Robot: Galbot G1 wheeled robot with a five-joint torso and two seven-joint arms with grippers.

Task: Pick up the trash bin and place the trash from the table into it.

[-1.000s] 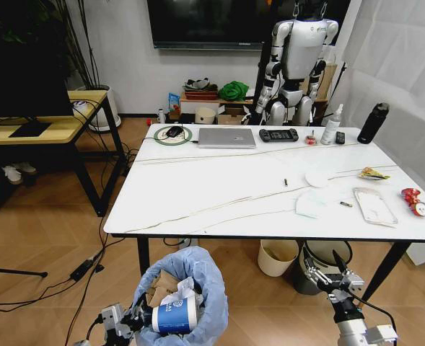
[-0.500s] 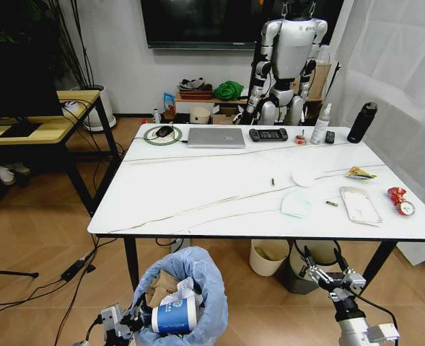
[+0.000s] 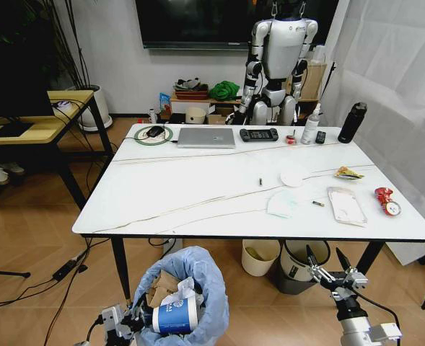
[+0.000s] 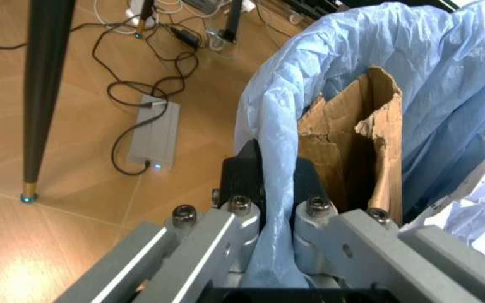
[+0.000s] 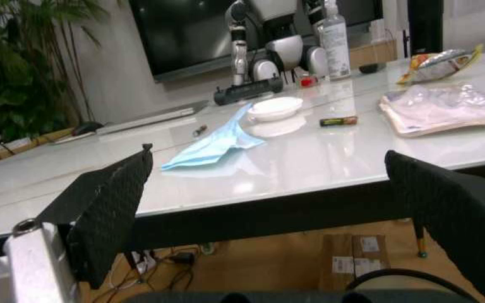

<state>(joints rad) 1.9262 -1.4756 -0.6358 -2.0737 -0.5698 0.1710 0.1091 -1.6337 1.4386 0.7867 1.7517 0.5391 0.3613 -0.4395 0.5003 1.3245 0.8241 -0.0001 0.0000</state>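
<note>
The trash bin (image 3: 190,292), lined with a puffy light-blue bag, hangs low at my front left. It holds a brown carton (image 4: 352,145), a blue-white cup (image 3: 172,316) and tissues. My left gripper (image 4: 276,183) is shut on the bag-covered rim. My right gripper (image 3: 327,270) stands open below the front edge of the marble table (image 3: 183,187); its fingers (image 5: 108,211) frame the tabletop. On the table's right part lie trash items: a pale tissue (image 3: 281,204), a round white lid (image 3: 294,176), a clear wrapper (image 3: 345,205), a red can (image 3: 385,202) and a yellow wrapper (image 3: 348,172).
A laptop (image 3: 206,137), game controller (image 3: 259,134) and bottles (image 3: 351,122) line the table's far edge. A cream bucket (image 3: 259,256) and a dark bin (image 3: 302,263) stand under it. A yellow desk (image 3: 32,126) is at left, and cables and a power strip (image 4: 154,136) lie on the floor.
The whole picture has slid left, so the camera has moved right along the table. The bin and both grippers keep their places in the view.
</note>
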